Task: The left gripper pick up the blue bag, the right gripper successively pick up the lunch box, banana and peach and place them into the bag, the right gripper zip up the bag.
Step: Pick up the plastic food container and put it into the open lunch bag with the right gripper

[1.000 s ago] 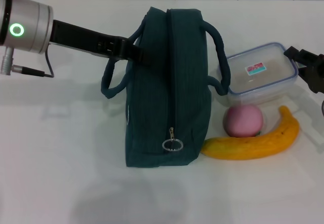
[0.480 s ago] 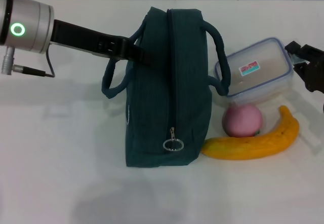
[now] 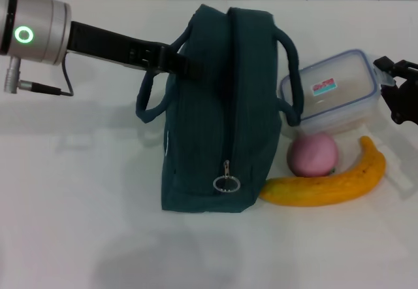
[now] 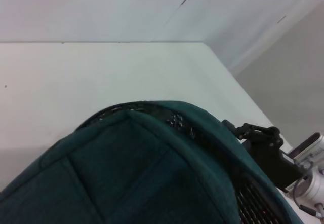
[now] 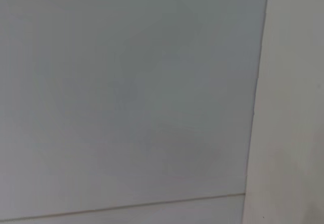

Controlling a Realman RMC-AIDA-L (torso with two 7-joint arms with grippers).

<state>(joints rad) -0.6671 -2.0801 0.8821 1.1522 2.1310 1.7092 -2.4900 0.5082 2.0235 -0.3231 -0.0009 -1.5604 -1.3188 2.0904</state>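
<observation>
Your left gripper (image 3: 175, 61): at the near-side handle of the dark teal fabric bag (image 3: 222, 112); its grip cannot be told. The bag stands on the white table (image 3: 78, 191), zipper open, ring pull (image 3: 226, 184) low on the front. Your right gripper (image 3: 392, 80): clamped on the right end of the clear plastic lunch box with blue-rimmed lid (image 3: 333, 93), which sits tilted. Pink peach (image 3: 313, 155) and yellow banana (image 3: 326, 181): just right of the bag, below the box.

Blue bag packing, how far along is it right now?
Early. In hand: the left gripper is at the blue bag, and the right gripper is at the lunch box, which sits tilted. Left: banana and peach lie on the table; the bag is unzipped.
</observation>
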